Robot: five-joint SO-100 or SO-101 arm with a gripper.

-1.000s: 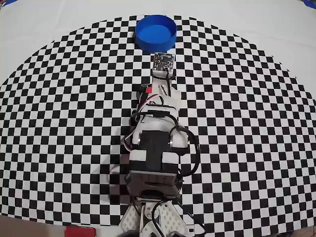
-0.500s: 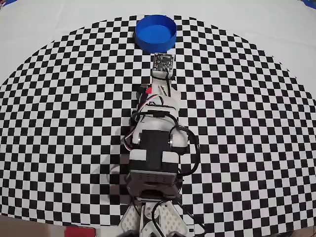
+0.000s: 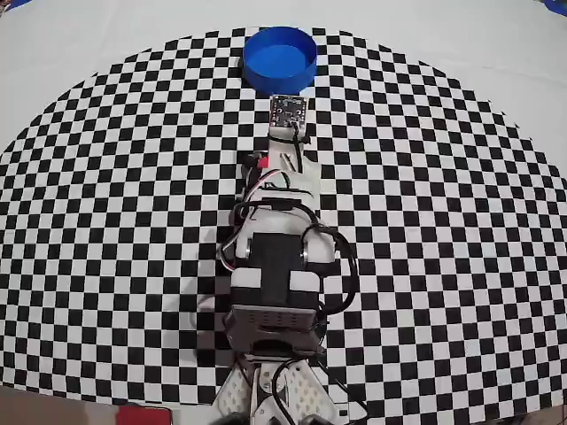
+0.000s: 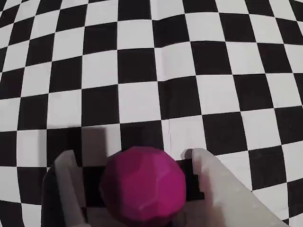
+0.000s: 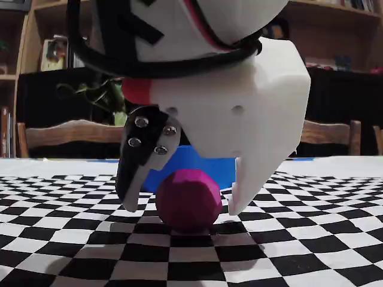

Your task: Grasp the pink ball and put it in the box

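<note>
This looks like a room in a home, likely a dining room or study. In the fixed view, wooden bookshelves filled with books and small items line the far wall. A leafy houseplant stands in the dim far left. Curved wooden chair backs rise just beyond the far edge of the tabletop, which is covered by a black-and-white checkered cloth. The lighting is low and warm.
</note>
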